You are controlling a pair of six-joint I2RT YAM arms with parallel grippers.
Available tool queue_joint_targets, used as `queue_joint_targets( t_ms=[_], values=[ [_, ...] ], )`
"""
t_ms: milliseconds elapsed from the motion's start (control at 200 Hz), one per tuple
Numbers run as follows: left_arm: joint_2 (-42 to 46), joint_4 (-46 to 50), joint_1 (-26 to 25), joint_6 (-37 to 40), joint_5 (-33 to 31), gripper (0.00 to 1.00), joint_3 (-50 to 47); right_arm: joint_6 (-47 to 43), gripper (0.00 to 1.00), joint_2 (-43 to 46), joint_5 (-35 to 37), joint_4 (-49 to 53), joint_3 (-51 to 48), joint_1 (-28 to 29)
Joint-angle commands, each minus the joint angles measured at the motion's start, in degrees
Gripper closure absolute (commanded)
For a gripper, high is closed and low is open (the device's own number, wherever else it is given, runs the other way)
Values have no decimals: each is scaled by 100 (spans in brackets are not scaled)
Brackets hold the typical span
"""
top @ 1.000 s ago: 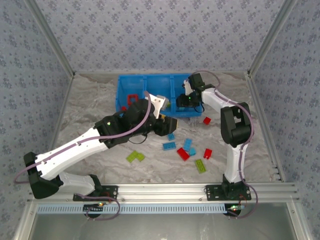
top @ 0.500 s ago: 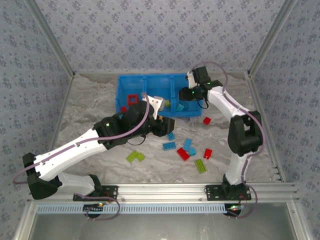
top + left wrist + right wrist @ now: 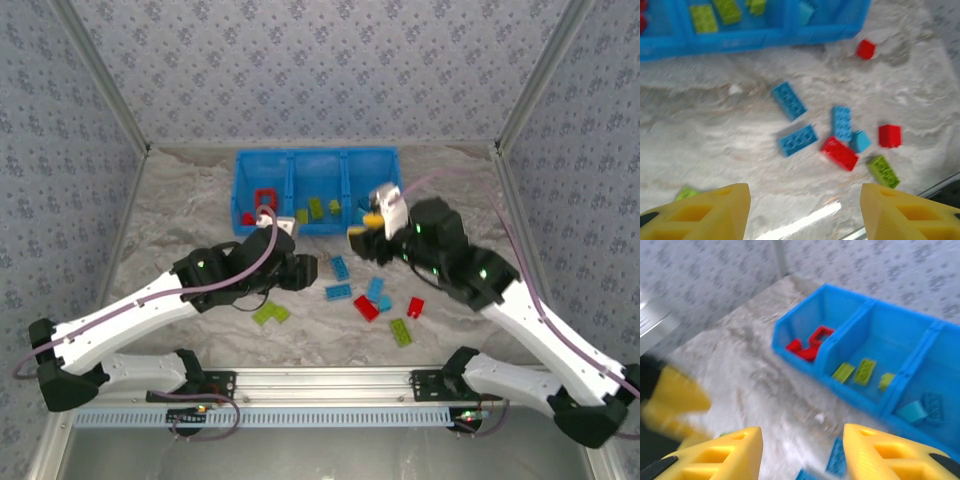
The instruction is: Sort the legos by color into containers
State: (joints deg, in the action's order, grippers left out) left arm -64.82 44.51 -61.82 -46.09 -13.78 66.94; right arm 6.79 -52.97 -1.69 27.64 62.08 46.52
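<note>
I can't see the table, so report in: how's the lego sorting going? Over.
Left gripper open, right gripper open, both empty. Bin partly filled. Loose legos lie on table. Nothing blocking.

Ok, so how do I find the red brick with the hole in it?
Find the blue bin at the far side of the table and look in its left section. The red brick lies there beside solid red bricks. It alone is a square ring, with the blue floor showing through.
</note>
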Motion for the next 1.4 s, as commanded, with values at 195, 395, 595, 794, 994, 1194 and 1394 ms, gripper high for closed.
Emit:
queue_joint_targets(
  t_ms=[195,395,595,794,994,1194,1394],
  values=[
    [351,558,67,-2659,117,36,-1673,724,48,1071,1214,824,-1219,1901],
    [37,-394,65,-4262,39,34,-2413,566,44,510,1343,343,-1436,2878],
    [-769,-435,121,-4640,-114,27,-2050,624,44,-4,1606,115,-1332,3194],
    [-1349,-934,197,-5226,302,32,-2305,733,44,-43,1716,-26,-1373,3243],
    [-1862,-1275,352,-5026,340,35,-2224,789,44,22,1755,-15,-1436,3245],
    [-2200,-1215,419,-4961,439,44,-2211,858,44,114,1829,18,-1456,3247],
    [-2258,-1253,425,-4813,369,62,-2170,912,44,234,1883,-56,-1584,3216]
  ],
)
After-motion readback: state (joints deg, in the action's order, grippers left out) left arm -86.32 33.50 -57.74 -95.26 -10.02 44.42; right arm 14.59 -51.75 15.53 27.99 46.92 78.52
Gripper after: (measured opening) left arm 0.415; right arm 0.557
